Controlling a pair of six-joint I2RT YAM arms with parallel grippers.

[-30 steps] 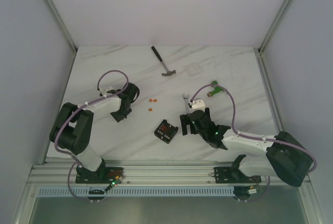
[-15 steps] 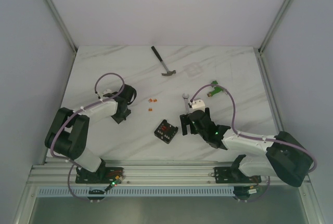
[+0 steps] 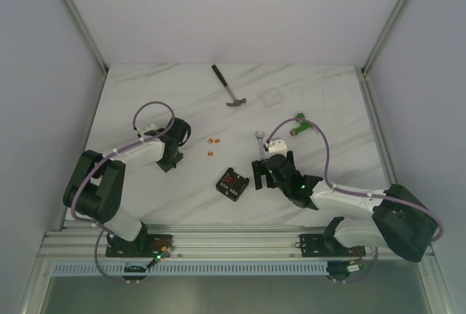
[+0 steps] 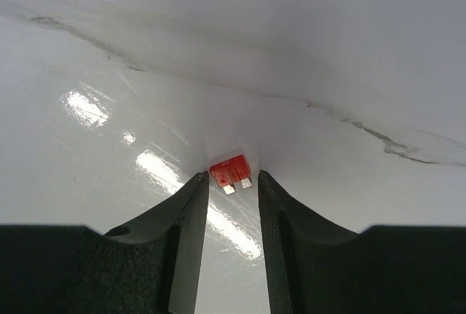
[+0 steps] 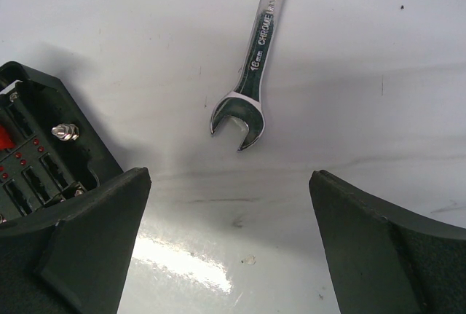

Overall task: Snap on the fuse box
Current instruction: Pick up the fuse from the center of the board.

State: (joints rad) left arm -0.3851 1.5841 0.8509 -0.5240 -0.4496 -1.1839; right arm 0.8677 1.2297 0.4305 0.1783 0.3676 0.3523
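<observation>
The fuse box (image 3: 232, 183), a small black square box with reddish fuses inside, lies open on the table near the front centre. Its corner shows at the left of the right wrist view (image 5: 44, 139). My right gripper (image 3: 266, 172) is just right of the box, open wide and empty (image 5: 229, 177), low over the table. My left gripper (image 3: 180, 135) is at the left, away from the box. Its jaws are narrowed on a small red fuse (image 4: 231, 168) at the fingertips (image 4: 233, 175).
A chrome wrench (image 5: 258, 44) lies just ahead of my right gripper (image 3: 260, 141). Loose orange fuses (image 3: 212, 140) lie between the arms. A hammer (image 3: 229, 88) lies at the back centre. A green connector (image 3: 300, 126) sits at the right.
My left arm's elbow swung outward a little a second ago, with the gripper barely shifting. The right arm and the fuse box have not moved.
</observation>
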